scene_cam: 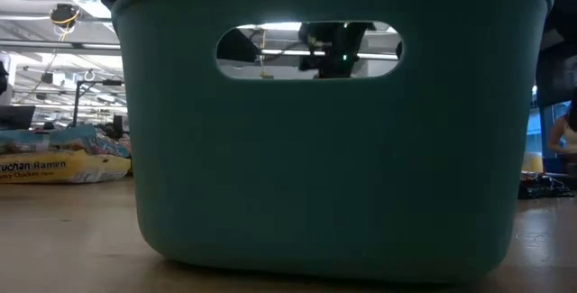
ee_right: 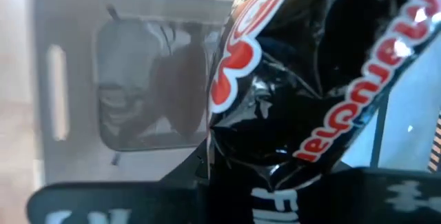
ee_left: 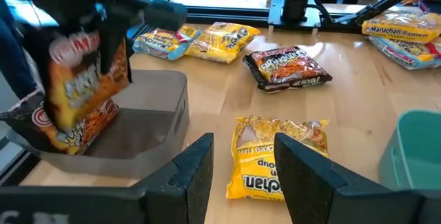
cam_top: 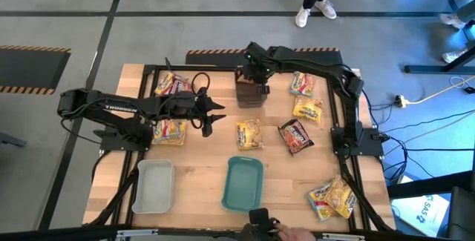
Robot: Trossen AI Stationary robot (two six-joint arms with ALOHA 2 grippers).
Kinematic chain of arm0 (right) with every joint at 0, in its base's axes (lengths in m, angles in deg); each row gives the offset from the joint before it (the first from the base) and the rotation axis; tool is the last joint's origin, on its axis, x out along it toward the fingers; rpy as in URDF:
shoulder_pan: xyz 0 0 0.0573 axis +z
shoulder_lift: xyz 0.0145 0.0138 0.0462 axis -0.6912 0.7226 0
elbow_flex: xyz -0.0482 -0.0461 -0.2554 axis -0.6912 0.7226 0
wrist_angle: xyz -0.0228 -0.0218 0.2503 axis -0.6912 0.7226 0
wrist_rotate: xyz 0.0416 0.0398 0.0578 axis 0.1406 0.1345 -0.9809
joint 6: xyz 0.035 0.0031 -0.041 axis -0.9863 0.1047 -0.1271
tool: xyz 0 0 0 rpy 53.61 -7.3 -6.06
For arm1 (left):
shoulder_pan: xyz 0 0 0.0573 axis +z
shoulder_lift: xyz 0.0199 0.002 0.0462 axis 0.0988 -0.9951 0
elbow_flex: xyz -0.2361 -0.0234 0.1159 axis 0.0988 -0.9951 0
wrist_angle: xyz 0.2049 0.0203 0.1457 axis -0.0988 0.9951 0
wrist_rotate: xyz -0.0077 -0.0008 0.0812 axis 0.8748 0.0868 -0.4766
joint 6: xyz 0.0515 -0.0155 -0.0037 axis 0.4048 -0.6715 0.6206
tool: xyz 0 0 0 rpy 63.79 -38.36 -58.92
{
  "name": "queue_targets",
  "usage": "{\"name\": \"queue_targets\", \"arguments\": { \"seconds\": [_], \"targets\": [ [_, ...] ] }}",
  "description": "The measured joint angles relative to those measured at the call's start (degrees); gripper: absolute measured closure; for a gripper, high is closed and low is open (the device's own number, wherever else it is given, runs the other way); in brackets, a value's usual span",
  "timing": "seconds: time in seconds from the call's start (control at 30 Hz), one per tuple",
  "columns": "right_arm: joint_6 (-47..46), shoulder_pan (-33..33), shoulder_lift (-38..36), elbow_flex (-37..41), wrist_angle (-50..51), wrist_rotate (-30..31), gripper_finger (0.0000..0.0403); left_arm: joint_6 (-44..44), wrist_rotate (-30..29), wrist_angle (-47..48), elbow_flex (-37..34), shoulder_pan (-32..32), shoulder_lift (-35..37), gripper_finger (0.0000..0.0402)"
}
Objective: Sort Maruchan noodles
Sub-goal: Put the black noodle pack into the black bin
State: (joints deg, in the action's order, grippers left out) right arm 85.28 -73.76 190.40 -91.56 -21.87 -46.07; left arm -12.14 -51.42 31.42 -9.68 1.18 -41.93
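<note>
Teal plastic fills the low view: the wall of the teal tray [scene_cam: 315,194] stands nearest the camera, at the lower centre of the high view, and hides most of the table [cam_top: 200,159] behind it. Just beyond it, at the centre of the high view, one yellow packet [cam_top: 249,133] lies flat on the wood. A second dark packet [cam_top: 295,136] lies to its right.

The left gripper [cam_top: 211,116] is held left of centre, above the table. Its fingers are parted and nothing is seen between them. It is treated as waiting.

Farther back, at the upper centre of the high view, the right gripper [cam_top: 256,74] is clamped on a dark packet [ee_left: 83,79]. The packet hangs upright above the grey tray [ee_left: 172,107] and no contact with the tray is seen.

The step in hand is judged to be the placing of this packet in the grey tray. For a clean result:

- The packet is to be centred over the tray opening before release.
- The packet is to be lowered until its bottom edge is inside the walls, since a crinkly film is likely to snag on the rim or slide off it.
- The fingers are to be parted only then, and the gripper raised straight up.
- The left arm is to be kept clear of the tray.
</note>
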Motion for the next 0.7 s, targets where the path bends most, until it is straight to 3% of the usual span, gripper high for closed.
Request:
{"name": "queue_targets", "arguments": {
  "seconds": [0.33, 0.7],
  "targets": [
    [1.8, 0.0, 5.9, 0.0, -1.7, 3.3, 0.0330, 0.0, 0.0, 0.0, 0.0, 0.0, 0.0, 0.0255],
    [1.6, 0.0, 6.9, 0.0, -0.9, 4.0, 0.0318, 0.0, 0.0, 0.0, 0.0, 0.0, 0.0, 0.0255]
  ]
}}
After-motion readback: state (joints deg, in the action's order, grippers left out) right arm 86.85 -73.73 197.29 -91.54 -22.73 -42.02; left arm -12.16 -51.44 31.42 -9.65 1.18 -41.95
